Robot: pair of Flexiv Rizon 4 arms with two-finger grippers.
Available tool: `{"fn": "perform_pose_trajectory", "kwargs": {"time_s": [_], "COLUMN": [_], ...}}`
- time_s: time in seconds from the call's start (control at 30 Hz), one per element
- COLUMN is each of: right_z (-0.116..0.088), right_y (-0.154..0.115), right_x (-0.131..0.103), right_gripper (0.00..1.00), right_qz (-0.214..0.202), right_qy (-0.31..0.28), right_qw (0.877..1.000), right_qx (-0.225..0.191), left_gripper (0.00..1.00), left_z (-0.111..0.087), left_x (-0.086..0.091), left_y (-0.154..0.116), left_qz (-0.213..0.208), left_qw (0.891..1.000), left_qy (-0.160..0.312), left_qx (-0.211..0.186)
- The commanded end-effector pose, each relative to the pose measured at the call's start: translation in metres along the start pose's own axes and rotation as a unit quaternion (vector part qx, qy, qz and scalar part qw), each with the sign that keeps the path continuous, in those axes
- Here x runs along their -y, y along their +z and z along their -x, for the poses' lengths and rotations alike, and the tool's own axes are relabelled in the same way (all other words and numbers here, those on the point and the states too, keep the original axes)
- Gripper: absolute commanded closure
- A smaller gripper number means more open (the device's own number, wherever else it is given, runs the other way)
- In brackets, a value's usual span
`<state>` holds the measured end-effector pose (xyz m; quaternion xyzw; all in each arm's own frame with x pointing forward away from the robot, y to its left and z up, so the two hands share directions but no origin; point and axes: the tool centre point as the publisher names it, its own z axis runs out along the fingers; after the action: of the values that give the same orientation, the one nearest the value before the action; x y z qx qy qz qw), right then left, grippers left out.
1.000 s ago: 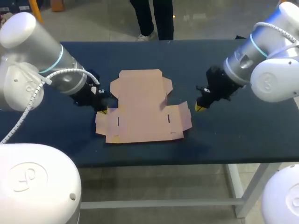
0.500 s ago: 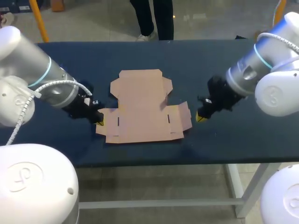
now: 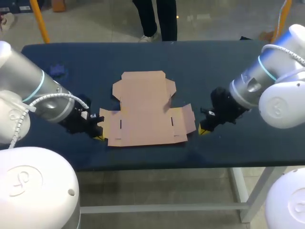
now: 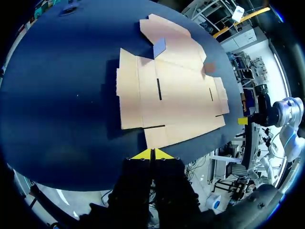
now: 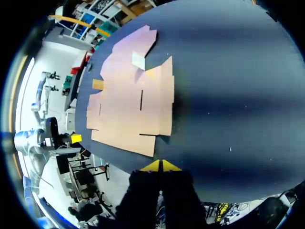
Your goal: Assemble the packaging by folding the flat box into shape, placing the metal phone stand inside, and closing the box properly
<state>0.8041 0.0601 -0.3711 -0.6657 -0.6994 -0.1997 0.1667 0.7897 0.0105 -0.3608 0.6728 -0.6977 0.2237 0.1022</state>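
Just ahead of the left gripper (image 3: 98,136), a flat brown cardboard box blank (image 3: 145,107) lies unfolded on the dark blue table (image 3: 228,71), its panels and flaps spread out and two small tabs raised near its middle. As a container it is not yet formed: it has no walls, and its surface is bare cardboard. In the left wrist view the left gripper (image 4: 152,153) has its yellow tips pressed together, and the blank's (image 4: 167,90) nearest flap ends just in front of them; I cannot tell whether they touch. The right gripper (image 3: 204,130) sits just beside the blank's opposite side, slightly apart from it. In its wrist view the right gripper (image 5: 161,165) also has its tips together, with the blank (image 5: 131,102) ahead and to one side. Counted: one box blank, two grippers.
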Motion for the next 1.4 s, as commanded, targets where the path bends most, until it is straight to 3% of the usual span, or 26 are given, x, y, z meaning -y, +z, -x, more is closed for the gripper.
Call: {"fn": "perform_pose_trajectory", "kwargs": {"time_s": [0.03,0.57,1.4], "right_z": [0.002,0.004,0.004], "right_y": [0.004,0.027,0.058], "right_x": [0.009,0.018,0.006], "right_gripper": [1.00,1.00,1.00], "right_qz": [0.007,0.009,0.014], "right_qy": [0.001,0.024,0.038], "right_qw": [1.000,1.000,0.999], "right_qx": [-0.001,-0.004,-0.027], "left_gripper": [1.00,1.00,1.00], "left_z": [0.004,0.016,0.019], "left_x": [-0.010,-0.025,-0.016], "left_y": [-0.001,0.006,0.037], "left_qz": [-0.005,0.003,0.043], "left_qw": [1.000,0.999,0.997], "left_qy": [-0.004,-0.028,-0.024], "left_qx": [-0.005,-0.027,-0.058]}}
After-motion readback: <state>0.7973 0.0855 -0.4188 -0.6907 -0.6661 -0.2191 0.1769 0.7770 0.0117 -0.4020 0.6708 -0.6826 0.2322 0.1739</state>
